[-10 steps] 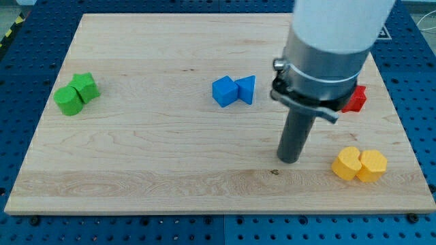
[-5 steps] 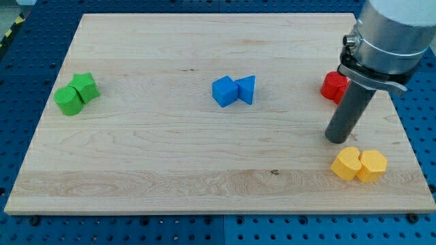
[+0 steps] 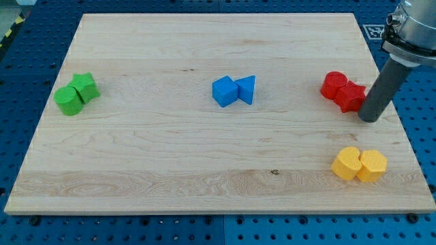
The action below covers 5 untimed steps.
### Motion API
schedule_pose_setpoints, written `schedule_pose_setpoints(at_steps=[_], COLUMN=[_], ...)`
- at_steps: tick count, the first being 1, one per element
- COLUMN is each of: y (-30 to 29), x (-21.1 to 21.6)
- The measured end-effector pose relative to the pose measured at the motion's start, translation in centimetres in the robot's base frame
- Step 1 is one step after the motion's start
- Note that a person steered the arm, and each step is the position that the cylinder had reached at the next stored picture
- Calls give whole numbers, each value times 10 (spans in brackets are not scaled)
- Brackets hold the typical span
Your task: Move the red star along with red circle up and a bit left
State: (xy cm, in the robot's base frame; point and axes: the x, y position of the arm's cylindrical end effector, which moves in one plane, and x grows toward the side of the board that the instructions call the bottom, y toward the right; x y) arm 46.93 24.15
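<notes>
The red circle (image 3: 334,85) and the red star (image 3: 351,96) sit touching each other at the view's right, the star to the lower right of the circle. My tip (image 3: 369,119) rests on the board just right of and slightly below the red star, very close to it; I cannot tell if it touches.
Two yellow blocks (image 3: 359,164) lie together below my tip near the view's bottom right. A blue cube (image 3: 223,90) and a blue triangle (image 3: 246,89) sit at the centre. Two green blocks (image 3: 75,93) sit at the view's left. The wooden board's right edge (image 3: 398,116) is close to my tip.
My tip has moved right and up across the board, from left of the yellow blocks to beside the red star. The red blocks, earlier hidden by the arm, now show fully.
</notes>
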Motion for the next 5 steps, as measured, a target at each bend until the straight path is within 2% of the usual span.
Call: schedule_pose_setpoints(at_steps=[1, 4, 5], y=[-2, -59, -51], x=[-8, -10, -10])
